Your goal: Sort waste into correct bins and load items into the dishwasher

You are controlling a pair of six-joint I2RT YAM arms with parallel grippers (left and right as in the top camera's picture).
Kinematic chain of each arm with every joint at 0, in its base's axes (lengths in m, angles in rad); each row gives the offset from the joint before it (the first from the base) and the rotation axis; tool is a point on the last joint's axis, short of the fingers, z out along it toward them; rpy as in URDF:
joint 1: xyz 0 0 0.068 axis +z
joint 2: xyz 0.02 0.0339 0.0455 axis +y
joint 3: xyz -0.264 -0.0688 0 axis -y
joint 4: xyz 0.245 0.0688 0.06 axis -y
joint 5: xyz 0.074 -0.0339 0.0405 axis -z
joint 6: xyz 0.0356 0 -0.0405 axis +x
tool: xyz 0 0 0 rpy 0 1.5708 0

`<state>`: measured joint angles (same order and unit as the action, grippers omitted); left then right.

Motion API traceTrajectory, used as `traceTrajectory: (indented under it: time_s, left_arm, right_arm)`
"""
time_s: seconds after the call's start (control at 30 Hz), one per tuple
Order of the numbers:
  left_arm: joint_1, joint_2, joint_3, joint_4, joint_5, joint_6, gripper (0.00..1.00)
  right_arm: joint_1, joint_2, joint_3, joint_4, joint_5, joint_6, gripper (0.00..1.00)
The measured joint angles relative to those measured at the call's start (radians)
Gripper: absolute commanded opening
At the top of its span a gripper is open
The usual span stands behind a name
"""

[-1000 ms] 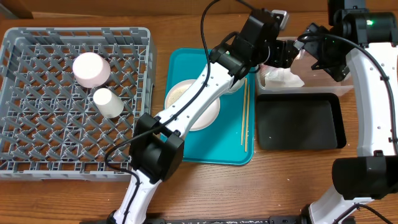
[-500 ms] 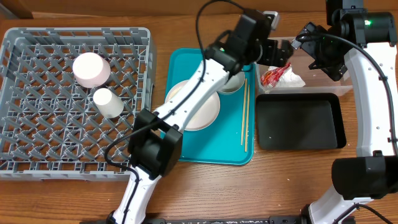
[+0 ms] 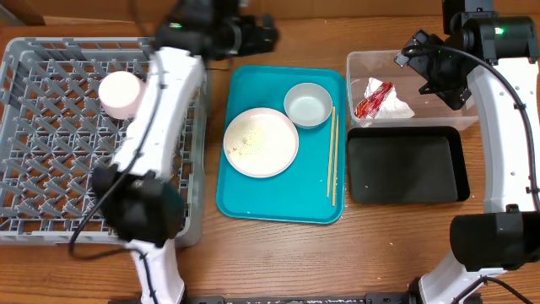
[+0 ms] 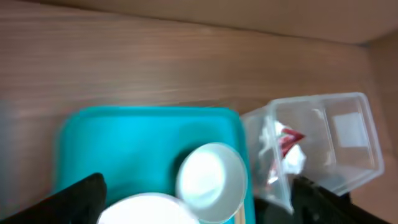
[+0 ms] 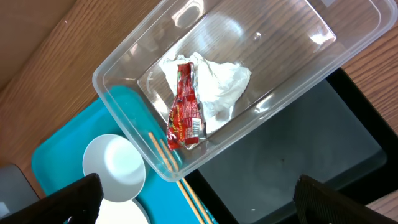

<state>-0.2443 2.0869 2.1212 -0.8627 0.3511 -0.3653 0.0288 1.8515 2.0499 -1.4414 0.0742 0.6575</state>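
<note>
Two scraps, a crinkled red snack wrapper point(image 5: 185, 115) and a crumpled white tissue point(image 5: 217, 87), lie touching in the clear rounded-corner plastic tub point(image 5: 280, 56); my left gripper point(image 4: 199, 200) and right gripper point(image 5: 205, 202) both gape wide, holding nothing.

In clear tub point(image 5: 118, 93): red wrapper point(image 5: 185, 112) on white tissue point(image 5: 221, 84); plate point(image 3: 261, 142), bowl point(image 3: 308, 105) upright on teal tray point(image 3: 278, 198)
</note>
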Motion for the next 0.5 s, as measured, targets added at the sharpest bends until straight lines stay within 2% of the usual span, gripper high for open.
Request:
traceTrajectory:
  time_s: [0.27, 0.4, 0.5]
  left_arm:
    - [0.214, -0.221, 0.002, -0.315, -0.115, 0.033, 1.00]
    - [0.343, -0.244, 0.002, -0.429, -0.186, 0.033, 1.00]
    - [0.429, -0.243, 0.001, -0.510, -0.222, 0.032, 1.00]
  right_arm:
    - [0.000, 0.000, 0.000, 0.000, 0.000, 0.000, 1.00]
    - [0.000, 0.000, 0.000, 0.002, -0.001, 0.000, 1.00]
    - [0.000, 0.000, 0.000, 0.097, -0.024, 0.000, 1.00]
